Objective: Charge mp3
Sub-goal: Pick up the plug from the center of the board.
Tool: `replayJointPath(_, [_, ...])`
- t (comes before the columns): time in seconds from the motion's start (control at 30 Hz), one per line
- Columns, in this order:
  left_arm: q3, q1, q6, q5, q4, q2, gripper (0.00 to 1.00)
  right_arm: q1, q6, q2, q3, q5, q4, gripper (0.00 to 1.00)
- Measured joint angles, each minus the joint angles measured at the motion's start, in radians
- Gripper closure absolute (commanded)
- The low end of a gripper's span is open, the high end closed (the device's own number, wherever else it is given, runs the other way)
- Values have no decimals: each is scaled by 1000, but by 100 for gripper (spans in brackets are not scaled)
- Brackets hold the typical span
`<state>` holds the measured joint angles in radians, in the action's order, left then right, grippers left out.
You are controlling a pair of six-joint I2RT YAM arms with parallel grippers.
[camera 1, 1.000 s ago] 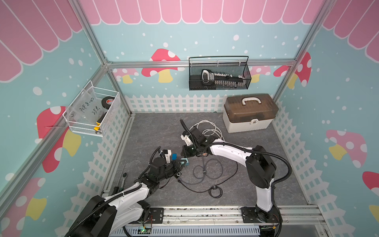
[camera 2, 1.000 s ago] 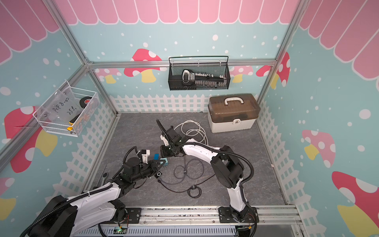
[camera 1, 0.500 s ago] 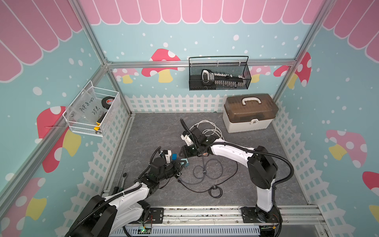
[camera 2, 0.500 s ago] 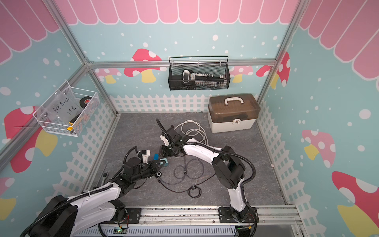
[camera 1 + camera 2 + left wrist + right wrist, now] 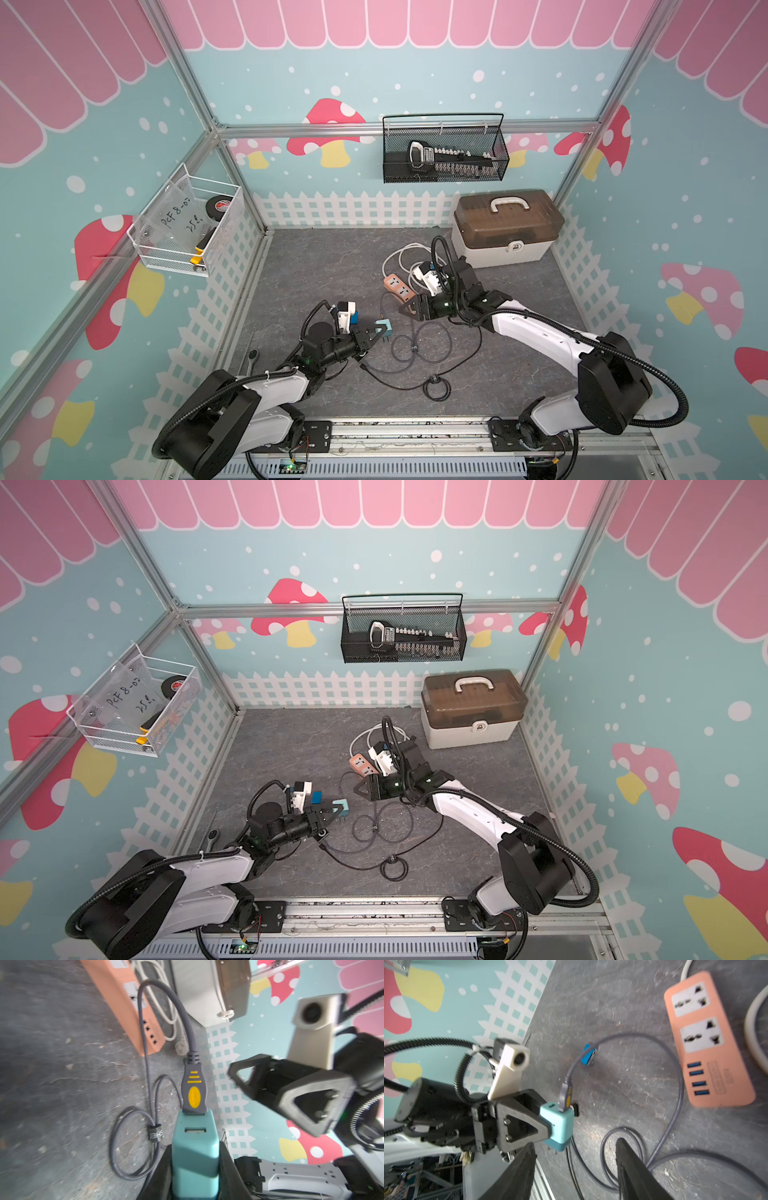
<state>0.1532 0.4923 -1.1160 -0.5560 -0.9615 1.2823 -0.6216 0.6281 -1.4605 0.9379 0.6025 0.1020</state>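
Observation:
My left gripper [image 5: 376, 332] [image 5: 194, 1151] is shut on a teal USB charger block [image 5: 383, 326] [image 5: 195, 1142], held well above the mat. A grey USB plug with yellow marks [image 5: 194, 1093] [image 5: 565, 1095] sits in the block's top port. Its grey cable [image 5: 419, 345] loops over the mat. My right gripper [image 5: 405, 309] [image 5: 574, 1144] stands open and empty, a short way from the block [image 5: 557, 1124]. A small blue object lies on the mat behind the left gripper.
An orange power strip [image 5: 398, 287] [image 5: 704, 1043] with a white cord lies behind the right gripper. A lidded toolbox [image 5: 505, 232] stands at the back right. A thin black cable [image 5: 436, 388] coils near the front. A ratchet [image 5: 251, 355] lies by the left fence.
My right gripper has opened and drawn back from the charger block. The left gripper keeps its hold on the block in the same place.

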Motion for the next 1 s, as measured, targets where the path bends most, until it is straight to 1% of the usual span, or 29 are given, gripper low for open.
replayJointPath(0.07, [-1, 0, -37, -44, -154, 74, 100, 0, -8, 6, -49, 45, -45, 42])
replayJointPath(0.17, [13, 25, -67, -85, -262, 150, 100, 1, -11, 16, -98, 99, -120, 44])
replayJointPath(0.23, [23, 56, -74, -98, -303, 166, 100, 5, -10, 16, -116, 133, -175, 45])
replayJointPath(0.47, [46, 98, -78, -110, -354, 171, 100, 13, 10, 5, -127, 227, -340, 52])
replayJointPath(0.6, [47, 102, -77, -114, -369, 171, 100, 13, 27, 4, -140, 253, -396, 53])
replayJointPath(0.7, [47, 104, -76, -119, -373, 171, 100, 13, 39, 12, -161, 266, -420, 51])
replayJointPath(0.8, [47, 106, -73, -130, -377, 171, 100, 14, 50, 41, -187, 278, -427, 52])
replayJointPath(0.93, [48, 106, -71, -132, -391, 171, 100, 14, 62, 84, -203, 294, -432, 55])
replayJointPath(1.0, [50, 106, -69, -137, -401, 170, 100, 14, 69, 100, -213, 296, -441, 59])
